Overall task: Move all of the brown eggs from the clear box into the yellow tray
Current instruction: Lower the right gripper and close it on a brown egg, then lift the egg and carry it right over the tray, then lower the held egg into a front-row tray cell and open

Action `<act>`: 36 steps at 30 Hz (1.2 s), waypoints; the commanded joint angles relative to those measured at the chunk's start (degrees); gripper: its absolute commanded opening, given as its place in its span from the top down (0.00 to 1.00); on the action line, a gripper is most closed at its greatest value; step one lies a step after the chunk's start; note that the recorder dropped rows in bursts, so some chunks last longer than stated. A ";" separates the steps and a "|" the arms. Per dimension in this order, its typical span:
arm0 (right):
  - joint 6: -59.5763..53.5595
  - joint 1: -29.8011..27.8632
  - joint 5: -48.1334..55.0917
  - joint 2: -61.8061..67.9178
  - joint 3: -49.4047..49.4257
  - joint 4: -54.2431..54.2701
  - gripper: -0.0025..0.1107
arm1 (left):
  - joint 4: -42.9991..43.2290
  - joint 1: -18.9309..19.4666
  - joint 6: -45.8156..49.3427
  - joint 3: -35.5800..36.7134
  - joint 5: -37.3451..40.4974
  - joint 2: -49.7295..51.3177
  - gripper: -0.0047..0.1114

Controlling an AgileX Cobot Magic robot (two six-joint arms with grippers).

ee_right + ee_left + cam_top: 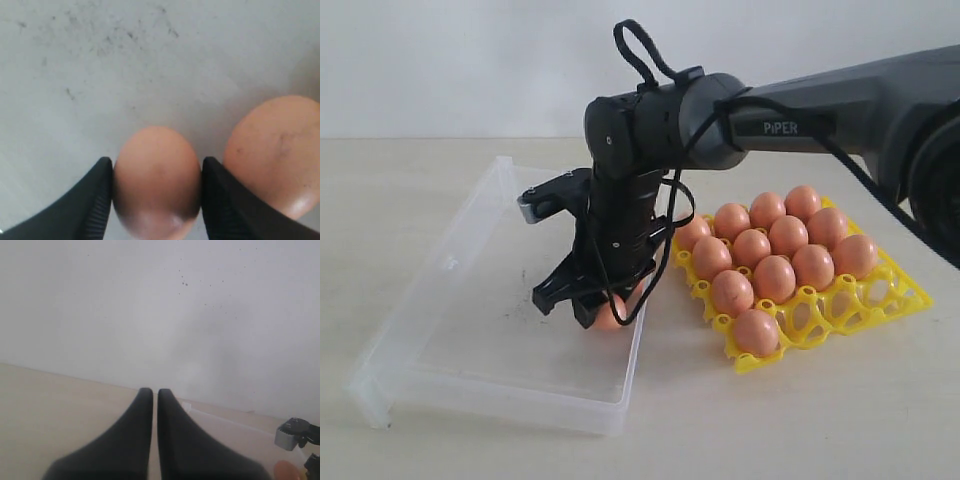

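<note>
My right gripper [588, 303] reaches down into the clear box [440, 330] near its right wall. Its two black fingers press against both sides of a brown egg [157, 180] that rests on the box's smudged floor [100, 75]. A second brown egg [275, 150] lies just beside it, outside the fingers. The yellow tray [900, 295] stands right of the box with several brown eggs [752, 248] in its cups. My left gripper [155, 391] is shut and holds nothing, hovering over the table away from the box. It does not show in the exterior view.
The tray's front right cups [865, 300] stand open. The box's low rim [220, 417] and part of the right arm [295, 435] show at the edge of the left wrist view. A pale wall stands behind the table.
</note>
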 commanded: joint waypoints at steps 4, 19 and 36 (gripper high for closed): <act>6.96 0.01 -23.65 -4.20 8.98 -0.93 0.98 | -0.19 -0.45 0.43 -0.15 0.00 -0.16 0.93; 19.13 0.79 -122.39 -27.66 71.62 0.49 0.98 | -0.19 -0.45 0.43 -0.15 0.00 -0.16 0.93; 20.03 -6.99 -122.39 -28.26 90.60 7.53 0.98 | -0.19 -0.45 0.43 -0.15 0.00 -0.16 0.93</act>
